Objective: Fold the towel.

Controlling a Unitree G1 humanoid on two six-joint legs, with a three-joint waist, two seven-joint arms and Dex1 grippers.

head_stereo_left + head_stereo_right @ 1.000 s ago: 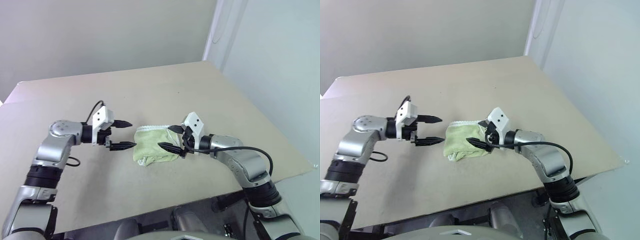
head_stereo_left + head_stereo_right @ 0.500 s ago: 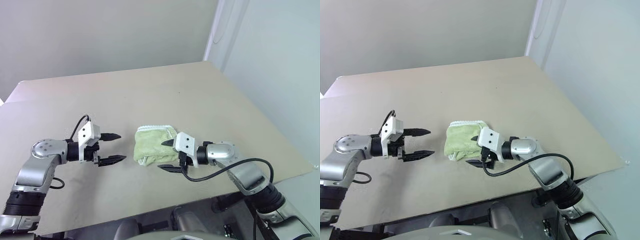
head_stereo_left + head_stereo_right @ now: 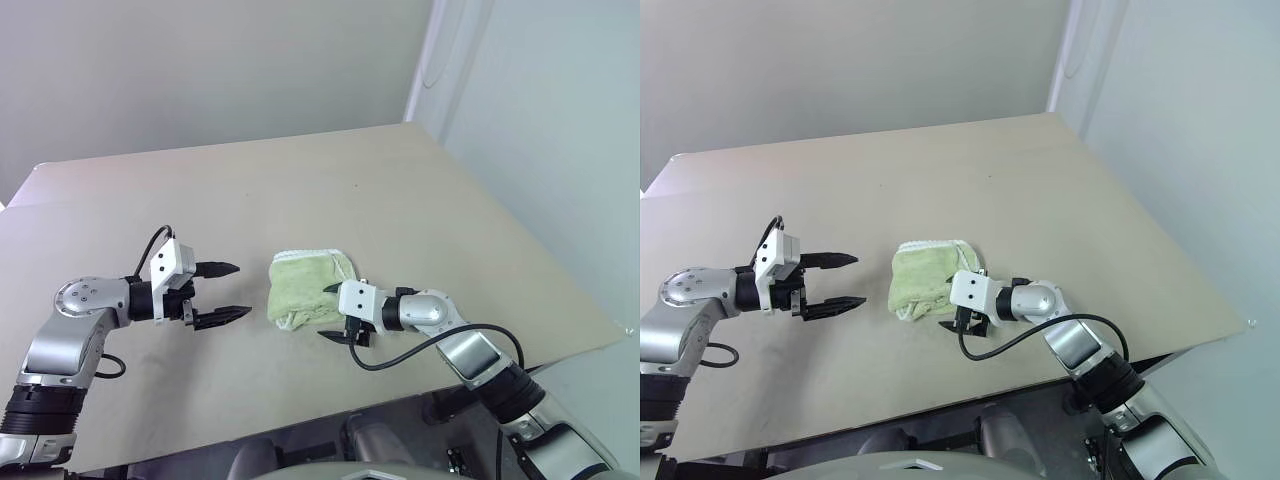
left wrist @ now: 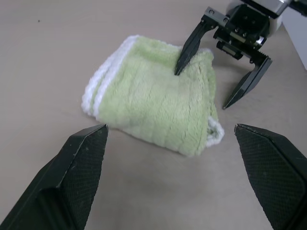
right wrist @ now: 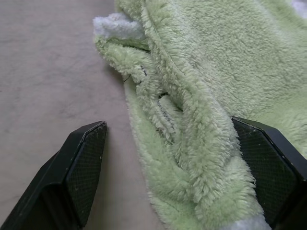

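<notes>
Head views: folded towel lies mid-worktop; left gripper just beside it, jaws wide, empty. Left wrist view: right gripper at towel's far edge, jaws spread, one finger over the cloth. Right wrist view: towel's layered edge between its fingers, not gripped.

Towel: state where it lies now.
In the head views the towel lies folded on the table, near its front edge, between the open left gripper and right gripper, which straddles its near corner.

Towel: fluffy terry cloth; table: smooth, matt.
</notes>
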